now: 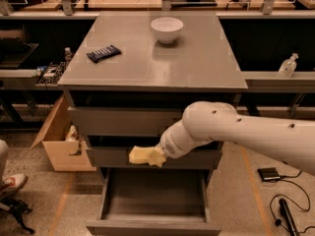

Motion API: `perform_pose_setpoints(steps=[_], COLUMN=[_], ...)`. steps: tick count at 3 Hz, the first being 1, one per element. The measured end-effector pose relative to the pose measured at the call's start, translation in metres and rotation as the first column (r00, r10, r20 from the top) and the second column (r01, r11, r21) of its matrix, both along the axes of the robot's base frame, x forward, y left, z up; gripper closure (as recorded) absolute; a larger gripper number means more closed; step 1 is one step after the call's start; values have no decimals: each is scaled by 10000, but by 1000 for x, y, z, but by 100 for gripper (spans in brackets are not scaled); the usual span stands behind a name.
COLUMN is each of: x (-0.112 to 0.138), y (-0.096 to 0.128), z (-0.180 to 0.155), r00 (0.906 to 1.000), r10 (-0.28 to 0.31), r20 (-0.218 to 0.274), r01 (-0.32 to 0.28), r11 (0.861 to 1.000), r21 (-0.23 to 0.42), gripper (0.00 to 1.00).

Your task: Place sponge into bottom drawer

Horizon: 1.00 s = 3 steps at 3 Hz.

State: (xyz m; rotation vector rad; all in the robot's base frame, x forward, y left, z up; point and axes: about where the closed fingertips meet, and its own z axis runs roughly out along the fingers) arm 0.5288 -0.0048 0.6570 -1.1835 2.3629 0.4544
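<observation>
1. Brown cardboard comes first at your far left: a box (53, 144) stands on the floor just beside the grey cabinet (125, 120), with one flap raised. Below it, at the picture's edge, you can see a shoe (12, 184).
2. On the grey tabletop (197, 68), a dark blue wrapped bar (104, 53) lies near the left edge. A white bowl (167, 29) stands upright towards the back, well apart from the bar.
3. The pale yellow sponge (139, 154) hangs in the air in front of the middle drawer (108, 157). It is left of centre and above the open bottom drawer (152, 200), touching neither its walls nor its floor.
4. Your gripper (154, 157) sits just right of the sponge. It is clamped on the sponge's right end and carries the sponge's whole weight.
5. The bottom drawer is pulled out towards you below the gripper, and its flat grey floor shows. The two drawers above it sit further back in the cabinet.
6. The white arm (236, 132) reaches in from the right edge. It crosses in front of the cabinet's right side and ends in a round wrist behind the gripper.
7. At your far right, a clear bottle (288, 65) stands on a ledge beside the cabinet. On the floor beneath it lies a small black device (269, 174), with dark cables (288, 215) near it.
</observation>
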Motion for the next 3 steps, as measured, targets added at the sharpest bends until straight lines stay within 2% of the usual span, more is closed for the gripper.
perform_pose_setpoints(steps=[1,2,3], x=[-17,-38,-53], y=[0,2,12], z=[-71,-138,-215], r00=[9961,9871,9685], r10=[-557,-1039,-1614], r20=[-684,-1218,-1897], r01=[569,1092,1798], r11=[9983,9933,9801], r21=[152,380,840], gripper=[100,100,100])
